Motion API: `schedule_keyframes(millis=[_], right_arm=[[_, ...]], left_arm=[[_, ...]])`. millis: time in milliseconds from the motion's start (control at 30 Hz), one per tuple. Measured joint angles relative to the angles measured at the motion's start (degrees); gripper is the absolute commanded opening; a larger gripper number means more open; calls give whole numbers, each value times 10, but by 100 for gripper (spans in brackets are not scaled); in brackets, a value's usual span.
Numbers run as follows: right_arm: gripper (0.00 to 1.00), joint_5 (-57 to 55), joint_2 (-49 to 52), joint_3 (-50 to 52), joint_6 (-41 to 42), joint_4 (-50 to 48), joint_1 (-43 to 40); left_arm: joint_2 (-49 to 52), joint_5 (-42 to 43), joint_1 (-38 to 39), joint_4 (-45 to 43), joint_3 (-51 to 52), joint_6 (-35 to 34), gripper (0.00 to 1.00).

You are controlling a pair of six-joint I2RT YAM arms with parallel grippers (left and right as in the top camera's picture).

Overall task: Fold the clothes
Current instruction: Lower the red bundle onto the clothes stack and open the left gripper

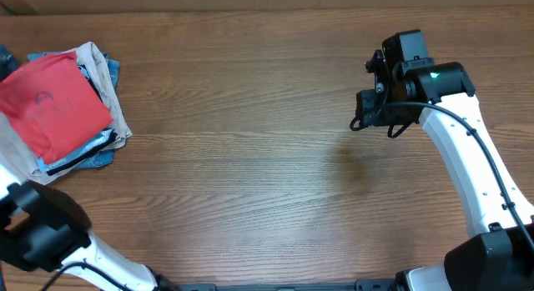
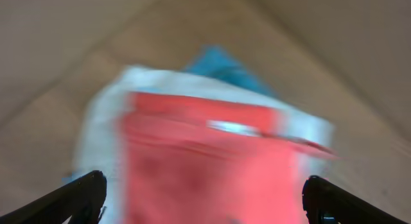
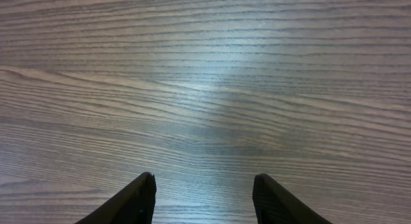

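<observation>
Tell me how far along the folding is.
Done: the red shirt lies folded on top of the pile. In hand: nothing; the left gripper is open above the shirt, the right gripper open over the table. Left to do: no unfolded garment is in view.

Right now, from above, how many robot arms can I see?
2. The left arm is in the lower left corner, just below the red T-shirt. The right arm comes in from the lower right and reaches up the right side. None seems hidden.
</observation>
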State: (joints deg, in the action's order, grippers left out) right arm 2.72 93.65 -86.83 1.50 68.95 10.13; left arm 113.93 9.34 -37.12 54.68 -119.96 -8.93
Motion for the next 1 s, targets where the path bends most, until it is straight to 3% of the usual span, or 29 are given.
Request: schedule_keyframes(millis=[233,367,667,1000], right_arm=[[53,0,0,0,0,2,0],[53,0,0,0,0,7,0],[53,0,0,0,0,16,0],[53,0,0,0,0,20,0]], left_arm=[[-19,196,51,30,-9,47,100],[21,250,43,21,-9,57,100],[143,249,19,-51,-8,62,100],[189,244,-4,-92,-9,63,100]])
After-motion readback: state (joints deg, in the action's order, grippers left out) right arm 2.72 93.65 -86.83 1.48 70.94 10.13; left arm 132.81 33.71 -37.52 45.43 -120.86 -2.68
